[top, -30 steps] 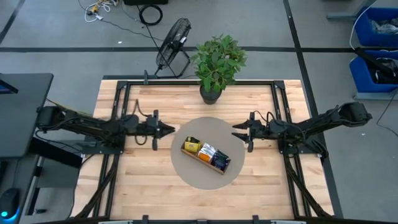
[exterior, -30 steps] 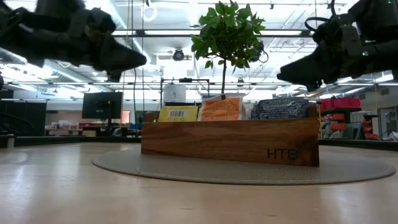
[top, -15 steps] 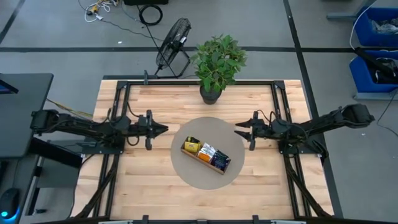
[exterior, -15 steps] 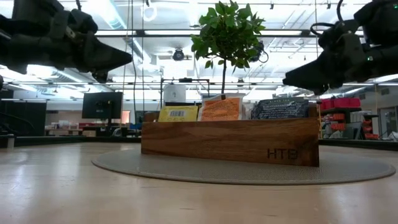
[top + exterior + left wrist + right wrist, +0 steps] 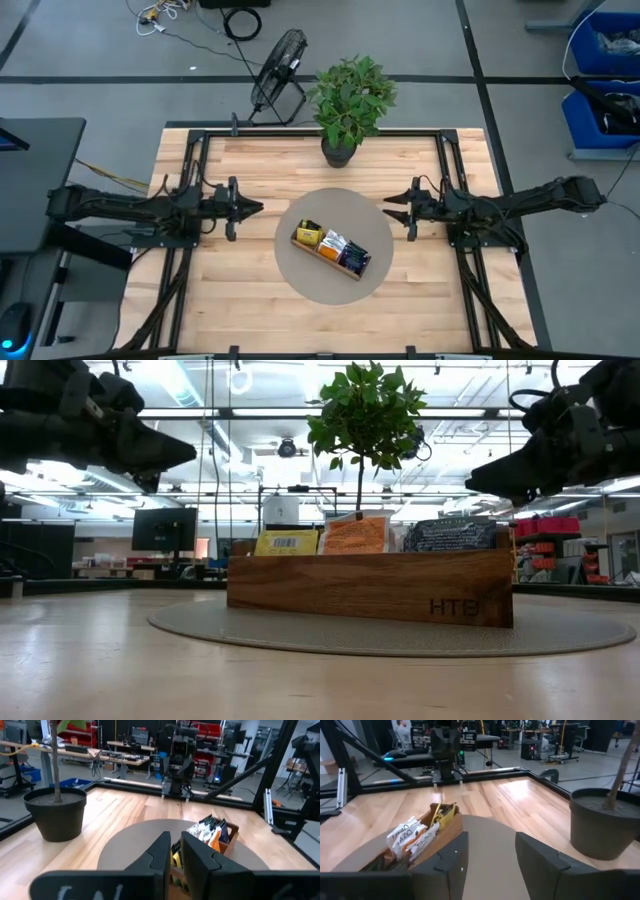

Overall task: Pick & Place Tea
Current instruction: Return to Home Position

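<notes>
The tea sachets [image 5: 332, 243], orange, yellow and dark blue, stand upright on their edges in a long brown wooden tray [image 5: 370, 586] on a round grey mat [image 5: 300, 280] at mid-table. The sachets also show in the left wrist view [image 5: 210, 830] and the right wrist view [image 5: 412, 837]. My left gripper [image 5: 260, 207] hovers left of the mat, pointing at the tray, its fingers [image 5: 162, 852] nearly together. My right gripper [image 5: 386, 210] hovers over the mat's right rim, facing the tray, its fingers [image 5: 452, 855] spread. Both hang well above the table in the low view, the left gripper [image 5: 190, 455] and the right gripper [image 5: 470, 478].
A potted plant [image 5: 345, 100] stands at the table's far edge, just behind the mat. A black frame [image 5: 300, 130] runs around the wooden table top. A fan [image 5: 278, 65] and cables lie on the floor beyond. Bare wood lies near and on both sides of the mat.
Both arms have drawn back from the tray, the left gripper toward the table's left edge and the right gripper toward its right edge. Each kept pointing at the tray. The tray and sachets have stayed put.
</notes>
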{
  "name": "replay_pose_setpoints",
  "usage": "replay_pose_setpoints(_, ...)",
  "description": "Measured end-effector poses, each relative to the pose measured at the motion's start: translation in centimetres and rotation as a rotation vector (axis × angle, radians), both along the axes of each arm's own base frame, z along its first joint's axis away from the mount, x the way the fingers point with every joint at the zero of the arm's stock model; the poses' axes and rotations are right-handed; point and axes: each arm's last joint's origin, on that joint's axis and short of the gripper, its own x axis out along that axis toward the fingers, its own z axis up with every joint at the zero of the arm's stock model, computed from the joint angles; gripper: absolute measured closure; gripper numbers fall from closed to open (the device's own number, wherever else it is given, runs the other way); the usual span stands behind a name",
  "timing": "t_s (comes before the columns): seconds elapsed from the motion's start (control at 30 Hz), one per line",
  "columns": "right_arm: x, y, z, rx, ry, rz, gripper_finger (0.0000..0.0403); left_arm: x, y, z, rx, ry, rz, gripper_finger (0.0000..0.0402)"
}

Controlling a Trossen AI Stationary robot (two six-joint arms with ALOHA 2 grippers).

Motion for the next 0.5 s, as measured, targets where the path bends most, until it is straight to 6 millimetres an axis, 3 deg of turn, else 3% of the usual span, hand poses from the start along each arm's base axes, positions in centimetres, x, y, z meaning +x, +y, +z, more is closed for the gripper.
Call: replay_pose_setpoints(0.5, -1.4, -0.3, -0.1, -0.003, 0.046, -0.019, 0.0231, -2.5, -0.1, 0.8, 0.027, -0.055, 0.002, 0.0356)
